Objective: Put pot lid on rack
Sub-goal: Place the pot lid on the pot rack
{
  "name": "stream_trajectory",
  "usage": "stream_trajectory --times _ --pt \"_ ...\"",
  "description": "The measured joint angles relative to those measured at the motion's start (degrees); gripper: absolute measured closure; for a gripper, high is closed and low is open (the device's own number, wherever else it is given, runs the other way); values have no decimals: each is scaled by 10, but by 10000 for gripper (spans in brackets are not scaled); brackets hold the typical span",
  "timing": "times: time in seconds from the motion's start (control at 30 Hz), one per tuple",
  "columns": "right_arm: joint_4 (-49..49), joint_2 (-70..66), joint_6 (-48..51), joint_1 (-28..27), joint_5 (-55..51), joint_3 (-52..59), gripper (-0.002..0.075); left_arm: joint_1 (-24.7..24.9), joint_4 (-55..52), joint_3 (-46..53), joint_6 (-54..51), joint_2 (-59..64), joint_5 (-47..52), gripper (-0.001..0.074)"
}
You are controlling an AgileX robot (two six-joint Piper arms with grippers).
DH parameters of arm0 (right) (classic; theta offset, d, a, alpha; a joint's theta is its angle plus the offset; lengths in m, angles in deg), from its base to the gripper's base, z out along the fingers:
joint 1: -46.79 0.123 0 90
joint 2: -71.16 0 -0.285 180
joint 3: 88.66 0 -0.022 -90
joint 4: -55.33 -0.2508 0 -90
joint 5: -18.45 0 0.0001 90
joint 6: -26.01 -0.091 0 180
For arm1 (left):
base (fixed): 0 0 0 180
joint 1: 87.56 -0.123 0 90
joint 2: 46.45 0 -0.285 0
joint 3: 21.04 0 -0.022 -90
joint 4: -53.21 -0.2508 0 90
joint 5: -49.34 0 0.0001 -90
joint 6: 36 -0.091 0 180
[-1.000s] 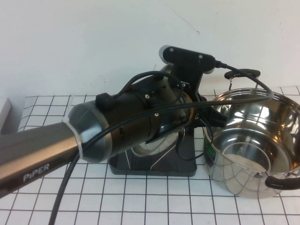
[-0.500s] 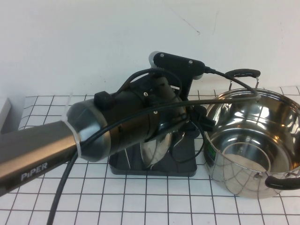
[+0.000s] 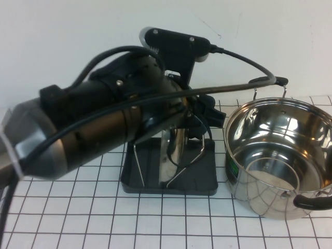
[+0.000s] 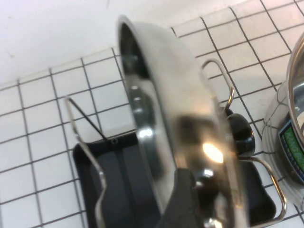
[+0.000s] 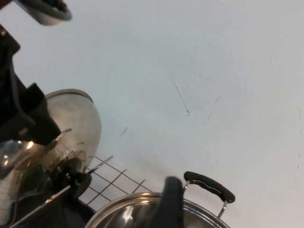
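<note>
Both pincers hidden: left (image 4: 199, 199) at pot lid (image 4: 190, 123), right unseen.

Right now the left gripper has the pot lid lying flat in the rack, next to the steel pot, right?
Not flat. The left wrist view shows the pot lid upright on edge between the wire loops of the rack, left gripper at its rim. The steel pot is beside it.

Bright even light, steel glare, blurred close-ups
</note>
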Motion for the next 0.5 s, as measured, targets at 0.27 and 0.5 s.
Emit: stream_trajectory --times 0.27,0.5 --pt "0 0 -2 0 -1 0 83 0 5 0 -24 -48 15 220" --pt "0 3 -26 0 -9 0 106 23 -10 0 -50 -88 41 290"
